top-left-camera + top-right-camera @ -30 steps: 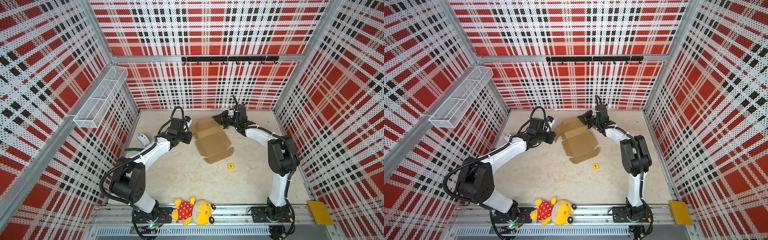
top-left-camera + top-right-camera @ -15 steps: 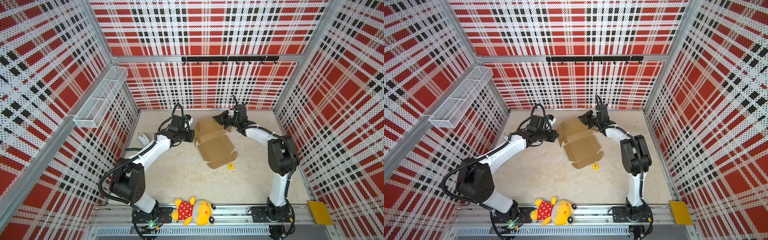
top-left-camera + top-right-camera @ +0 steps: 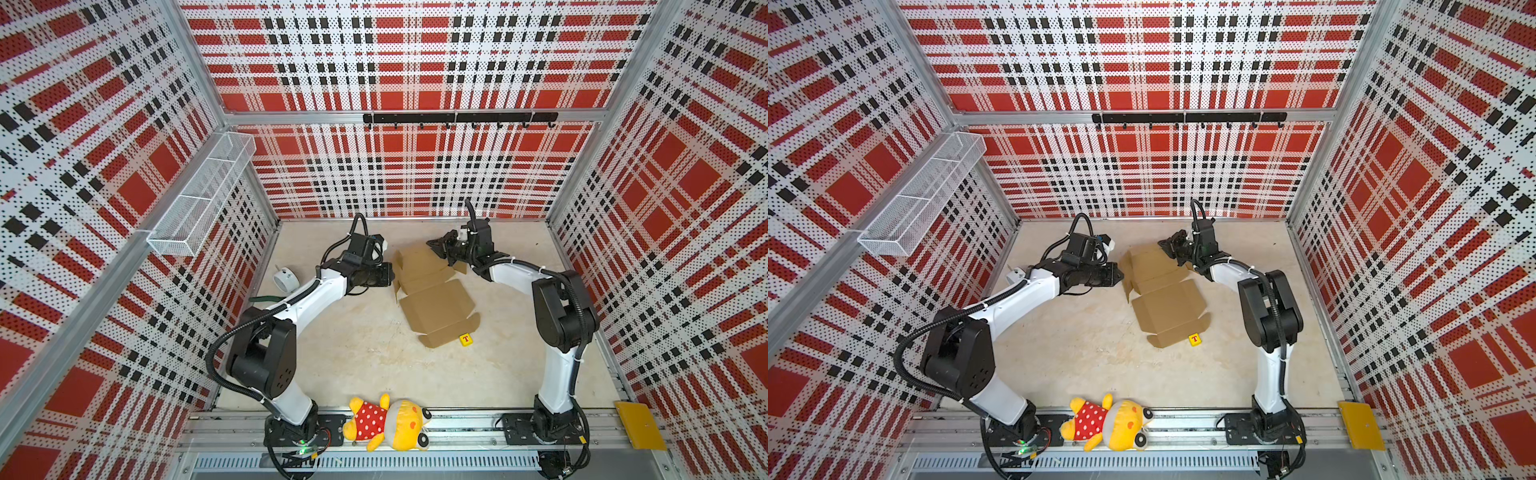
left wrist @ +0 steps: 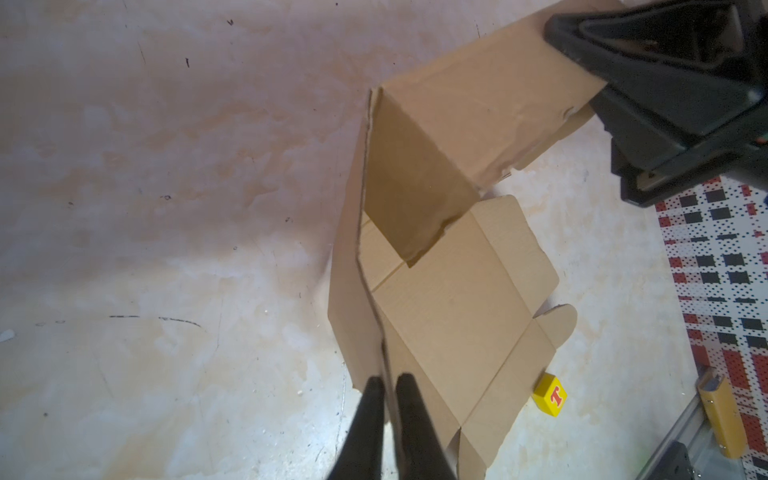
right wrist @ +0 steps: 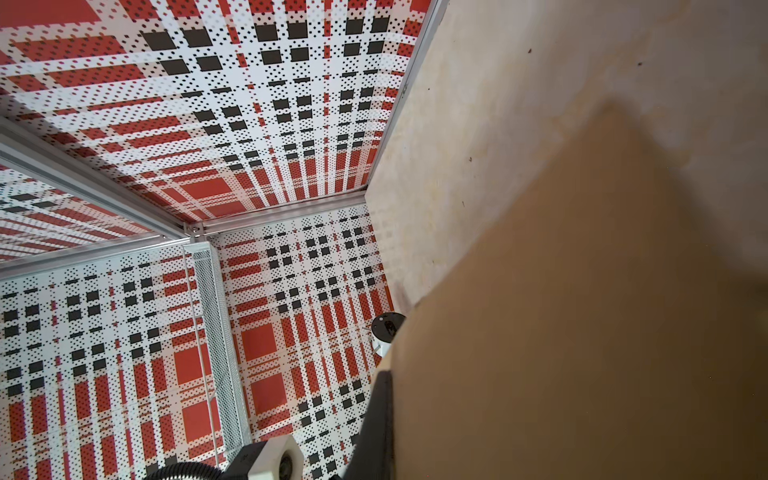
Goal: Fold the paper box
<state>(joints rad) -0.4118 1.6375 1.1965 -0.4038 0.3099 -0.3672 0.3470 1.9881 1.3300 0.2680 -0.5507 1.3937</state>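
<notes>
Robot lab cell, plaid perforated walls (image 3: 415,62), aluminium frame (image 3: 291,118) (mesh basket (image 3: 203,195)), 2 arms (image 3: 307,295) (image 3: 515,272)

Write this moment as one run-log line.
paper box: far panel raised | left gripper: shut on side flap | right gripper: shut on raised panel | yellow block: beside near flap

The paper box (image 3: 436,307) has slid across the surface toward the front edge and slightly rightward. Its near flap was well apart from the small yellow block (image 3: 466,339) a second ago and now lies just beside it. The block has itself shifted a little frontward. The left gripper (image 3: 392,275), pinched on the box's left side flap, has moved rightward with it.
</notes>
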